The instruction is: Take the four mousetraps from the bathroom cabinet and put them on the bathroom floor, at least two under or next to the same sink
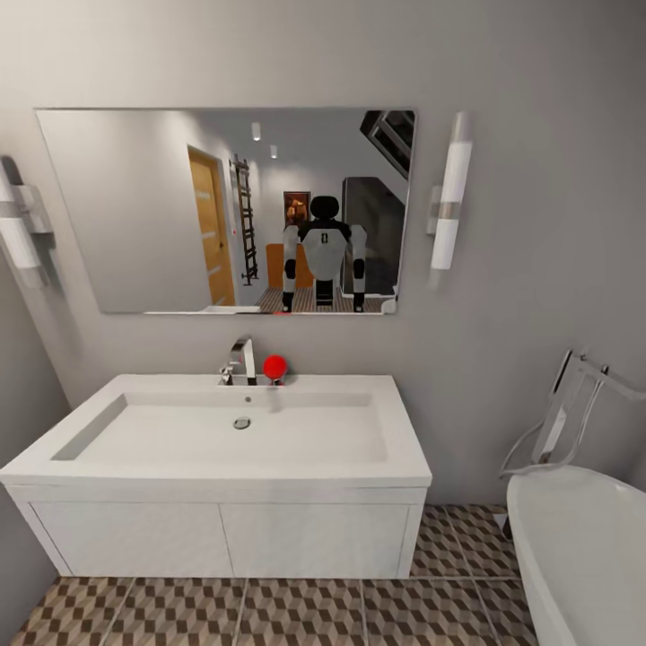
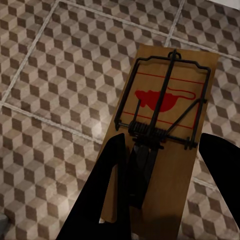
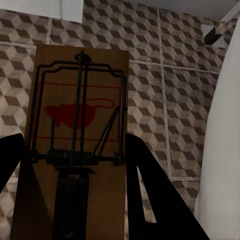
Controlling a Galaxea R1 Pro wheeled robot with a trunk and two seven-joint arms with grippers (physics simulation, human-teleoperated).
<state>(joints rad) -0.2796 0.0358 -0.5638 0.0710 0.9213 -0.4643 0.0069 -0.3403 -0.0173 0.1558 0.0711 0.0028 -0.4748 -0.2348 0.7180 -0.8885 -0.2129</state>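
Note:
In the left wrist view a brown wooden mousetrap (image 2: 170, 75) with a red mouse print and a metal bar sits between the dark fingers of my left gripper (image 2: 165, 142), held above the cube-patterned floor (image 2: 50, 75). A second mousetrap (image 3: 80, 75) is gripped the same way by my right gripper (image 3: 74, 142), over floor tiles (image 3: 180, 100) beside the white tub wall (image 3: 225, 125). Straight ahead in the head view is the white sink (image 1: 242, 431) with its chrome tap (image 1: 240, 359), with floor (image 1: 296, 610) below the vanity. The cabinet is under the sink.
A white oval bathtub (image 1: 583, 538) stands at the right with chrome fittings (image 1: 565, 413). A red ball (image 1: 274, 366) rests beside the tap. The mirror (image 1: 135, 211) above the sink reflects the robot. Wall lamps (image 1: 449, 206) flank the mirror.

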